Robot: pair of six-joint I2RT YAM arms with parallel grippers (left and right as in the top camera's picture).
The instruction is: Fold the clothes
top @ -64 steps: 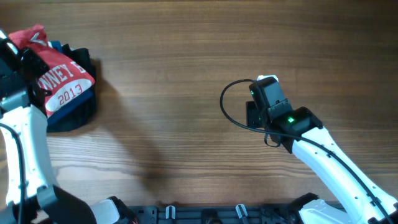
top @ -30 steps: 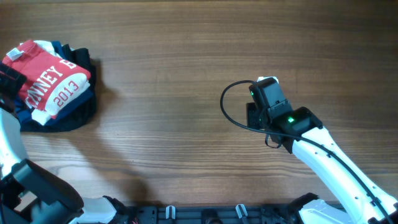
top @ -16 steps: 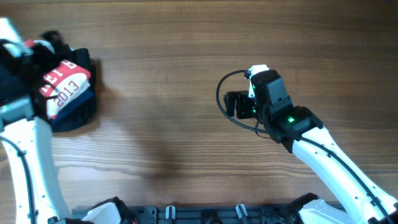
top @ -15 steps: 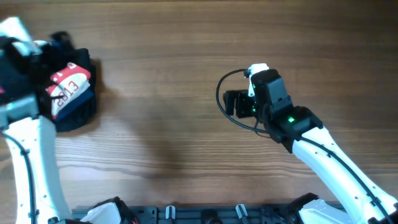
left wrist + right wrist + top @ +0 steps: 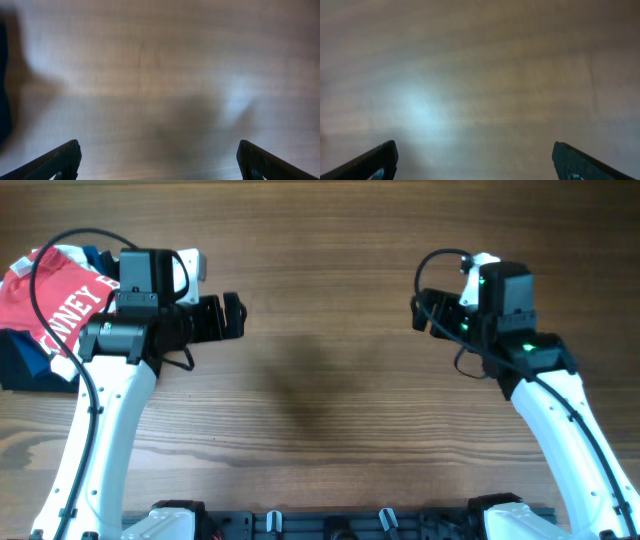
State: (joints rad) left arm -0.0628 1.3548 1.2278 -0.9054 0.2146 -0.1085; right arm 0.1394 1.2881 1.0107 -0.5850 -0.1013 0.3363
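The wooden table [image 5: 330,240] fills the view. The left arm [image 5: 95,430] reaches up from the near edge on the left, and the right arm [image 5: 560,420] does the same on the right. Their heads are turned toward each other across the middle of the table. The clothes [image 5: 45,300] sit in a pile at the far left edge, red with white lettering on top and dark blue beneath, partly hidden behind the left arm's wrist. The left gripper [image 5: 232,317] has its fingers spread wide and holds nothing. The right gripper [image 5: 420,312] is likewise spread and empty, well apart from the pile.
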